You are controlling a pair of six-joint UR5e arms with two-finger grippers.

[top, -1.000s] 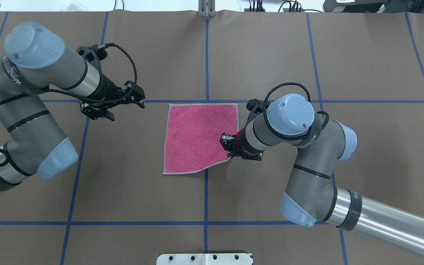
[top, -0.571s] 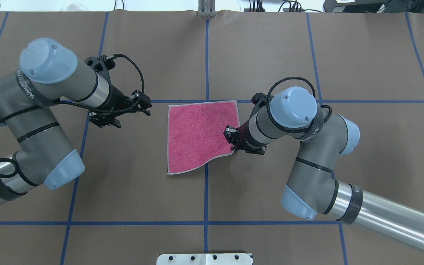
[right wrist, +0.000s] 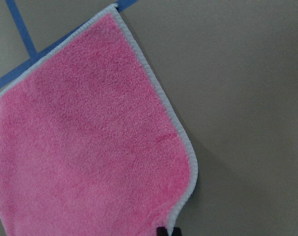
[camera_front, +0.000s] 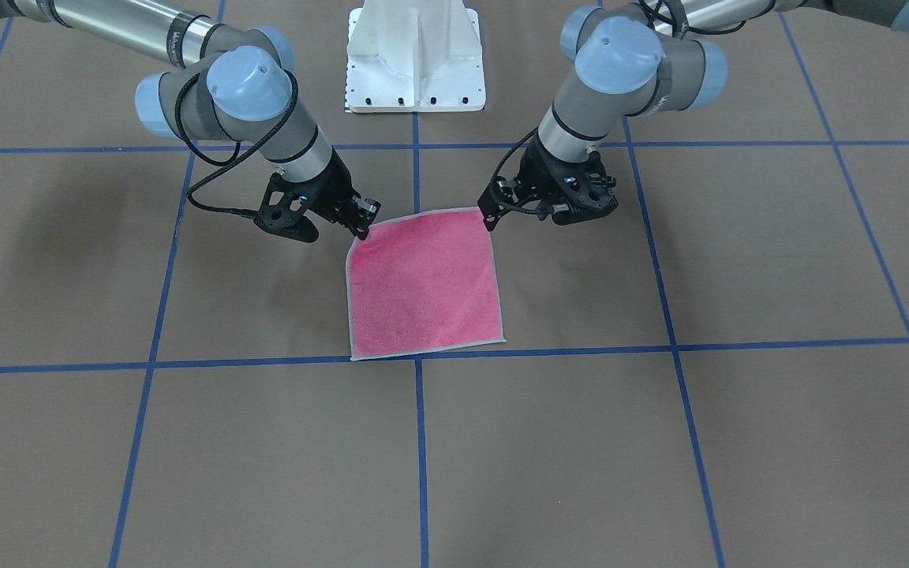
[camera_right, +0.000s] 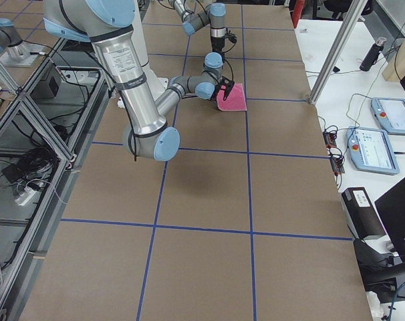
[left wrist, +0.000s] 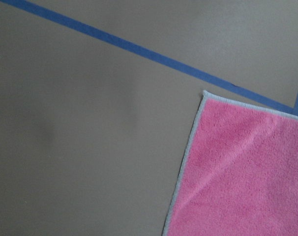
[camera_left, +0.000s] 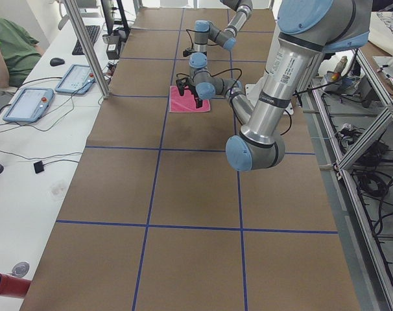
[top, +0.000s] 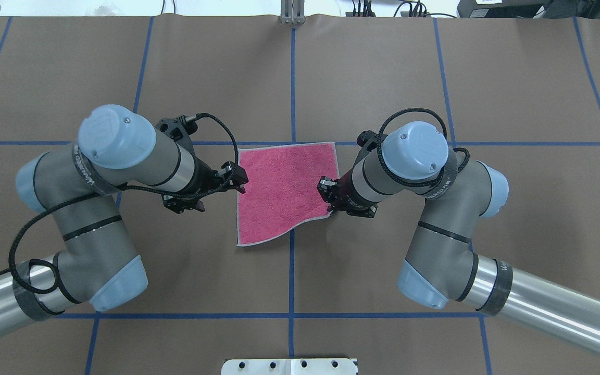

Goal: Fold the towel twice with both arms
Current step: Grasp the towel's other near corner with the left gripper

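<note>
The pink towel (top: 284,190) lies spread on the brown table; it also shows in the front view (camera_front: 423,288). My right gripper (top: 327,200) is shut on the towel's corner nearest the robot on the right, holding it slightly raised, so the near edge curves. In the front view the right gripper (camera_front: 361,224) is at the towel's upper left. The right wrist view shows the lifted corner (right wrist: 181,196). My left gripper (top: 240,181) is open over the towel's left edge, and in the front view (camera_front: 491,218) it is by the upper right corner. The left wrist view shows the towel (left wrist: 242,172), no fingers.
The white pedestal base (camera_front: 415,71) stands at the robot's side of the table. Blue tape lines (top: 292,78) grid the brown table cover. Beyond the far edge is a desk with tablets (camera_left: 28,103) and a seated person (camera_left: 8,55).
My left arm has swung right, bringing its gripper from well left of the towel to its left edge. The right gripper shifted its corner a little, then stayed still.
</note>
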